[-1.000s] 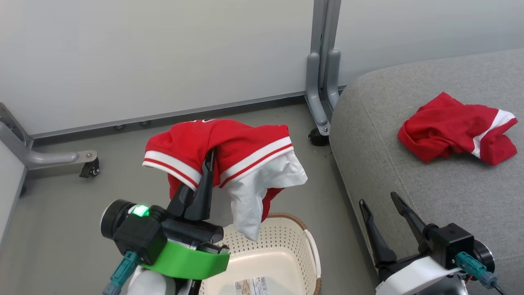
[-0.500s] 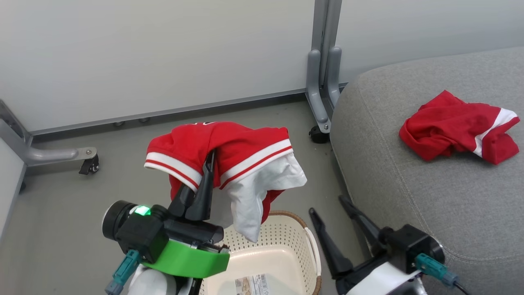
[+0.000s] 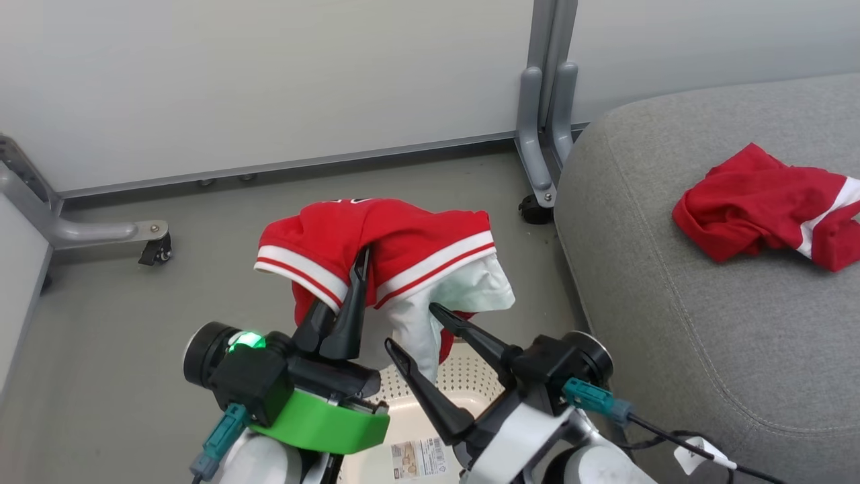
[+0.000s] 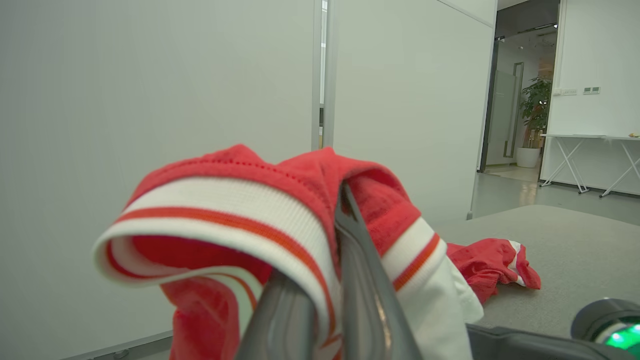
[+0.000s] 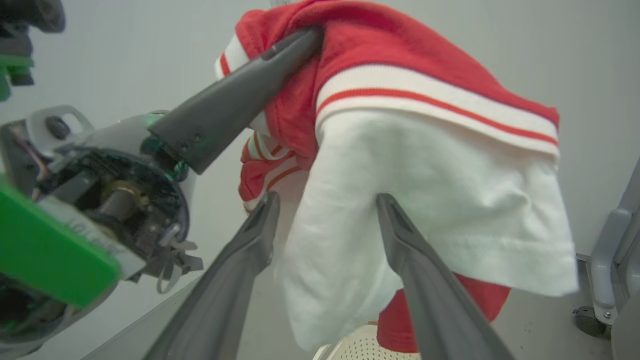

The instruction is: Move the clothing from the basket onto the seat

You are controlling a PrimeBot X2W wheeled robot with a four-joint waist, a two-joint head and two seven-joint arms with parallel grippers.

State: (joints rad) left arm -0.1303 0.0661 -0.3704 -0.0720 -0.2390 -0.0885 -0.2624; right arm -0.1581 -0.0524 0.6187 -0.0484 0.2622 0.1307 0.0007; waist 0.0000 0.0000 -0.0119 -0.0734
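The left gripper (image 3: 361, 265), just left of centre in the head view, has its two dark fingers pressed together on a fold of a red garment (image 3: 403, 232) with white-and-red striped trim, holding it up above the basket (image 3: 463, 380); a white lining (image 3: 463, 292) hangs from the garment's right side. The right gripper (image 3: 411, 325), at bottom centre, has its fingers spread wide, and the hanging white cloth shows between them; whether they touch it I cannot tell.

A sliver of dark lettering sits on the garment's top fold, too little to read; the basket's label sticker (image 3: 418, 458), at the bottom edge, carries small print I cannot make out either.

A second ago the right gripper stood at the lower right, against the near edge of the seat (image 3: 672, 323); it has since swung left to the middle, while the left one's pinch looks unchanged; the whole view has slid a little too, so the camera moved.

By count: two red garments, the second garment (image 3: 759, 202) lying crumpled on the seat at the upper right; one basket; one grey seat; two grippers; two castors (image 3: 156, 252) under the partition feet.
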